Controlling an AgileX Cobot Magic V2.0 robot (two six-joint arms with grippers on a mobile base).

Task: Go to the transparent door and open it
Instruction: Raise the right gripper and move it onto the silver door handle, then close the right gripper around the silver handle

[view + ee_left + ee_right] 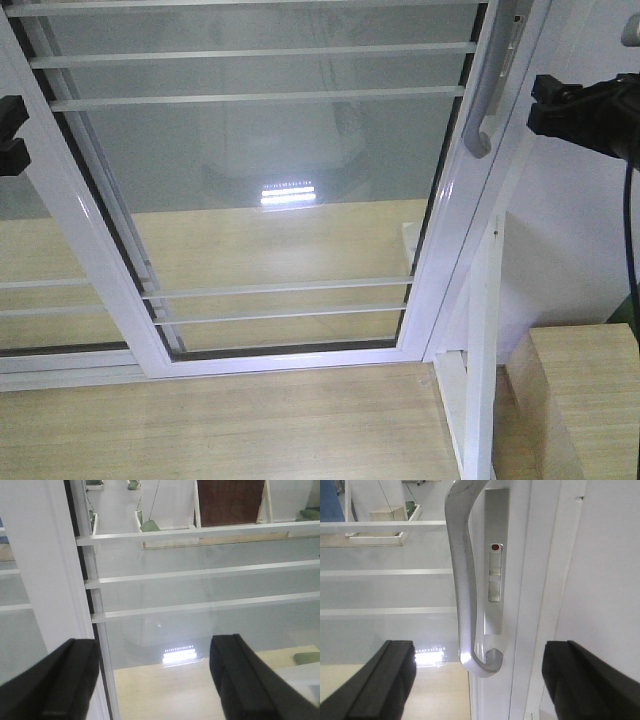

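The transparent door [270, 180] is seen across the front view's middle, its curved grey handle [487, 90] at 1 o'clock. Only in the right wrist view is the latch plate's red dot revealed beside the handle, whose lower end is framed between the wide-spread fingers of the right gripper [487, 677], touched by neither. In the left wrist view the left gripper [150, 680] is likewise spread wide before the glass and white bars [200, 572], nothing held

Front camera: set high, tilted down at the glass door [280, 180] and floor [220, 420], near. Left wrist camera: faces the door's bars [200, 572] from very close. Right wrist camera: very close on the handle [465, 590]. All 3 views share the door's barred glass.
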